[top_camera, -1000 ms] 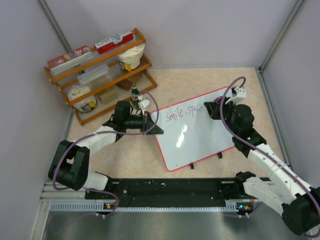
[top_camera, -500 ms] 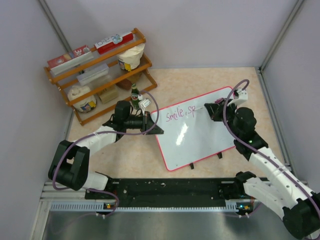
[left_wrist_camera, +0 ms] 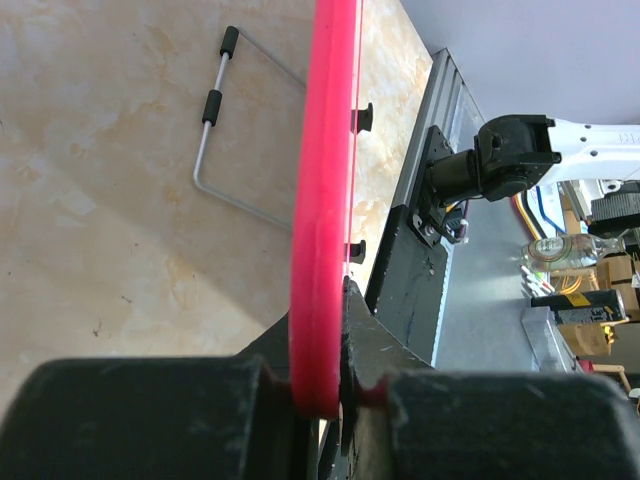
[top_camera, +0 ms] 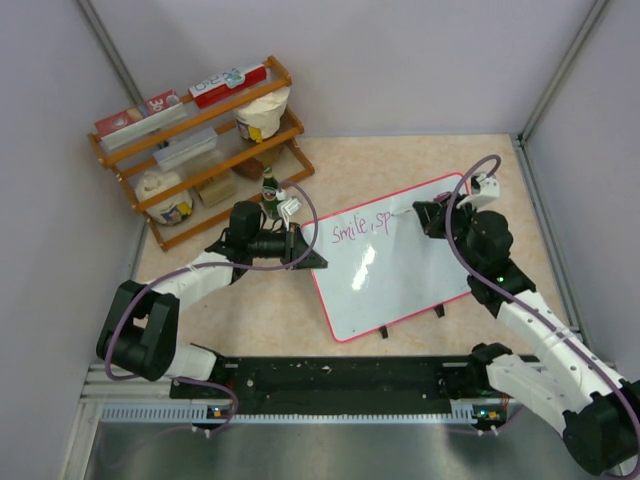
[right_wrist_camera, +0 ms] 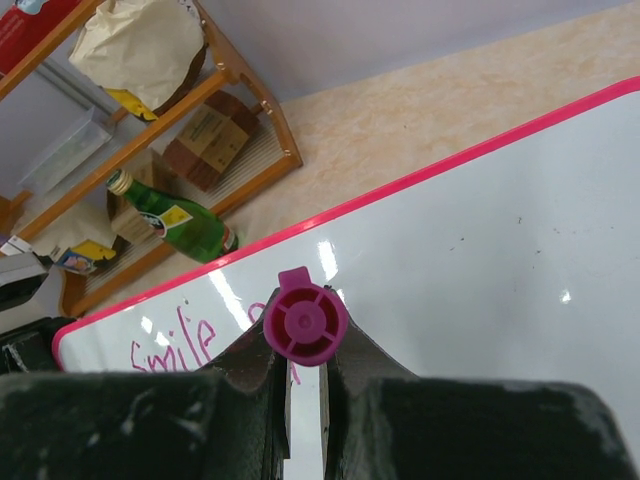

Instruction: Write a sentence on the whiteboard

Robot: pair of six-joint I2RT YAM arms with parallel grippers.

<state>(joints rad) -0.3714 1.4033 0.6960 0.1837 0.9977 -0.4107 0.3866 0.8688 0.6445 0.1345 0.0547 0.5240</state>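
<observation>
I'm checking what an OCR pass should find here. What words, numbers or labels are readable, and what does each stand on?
"Smile, sp": pink handwriting on the whiteboard.
"30": red box on the top shelf of the wooden rack.
Too blurred to read: the red-and-white box beside it, the label of the green bottle, and the brown box on the rack.
No print shows on the marker.

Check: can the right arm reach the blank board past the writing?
Probably yes: the right gripper holds the marker just past the sentence, and the whiteboard beyond lies bare; the left gripper clamps its left edge.
</observation>
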